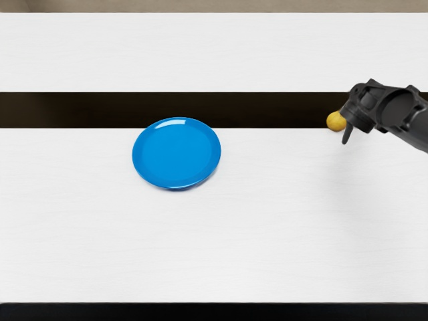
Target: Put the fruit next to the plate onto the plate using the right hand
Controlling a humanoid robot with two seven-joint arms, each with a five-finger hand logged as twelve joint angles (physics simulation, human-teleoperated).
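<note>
A round blue plate lies flat on the white table, left of the middle, with nothing on it. A small yellow fruit shows far to the plate's right, at the table's back edge against the dark gap. My right hand, dark and coming in from the right edge, is over the fruit's right side and hides part of it. Whether the hand holds the fruit or even touches it cannot be seen. The left arm does not show.
A dark gap runs across the picture behind the near tabletop, with a second white surface beyond it. The fruit and hand sit right at this gap's edge.
</note>
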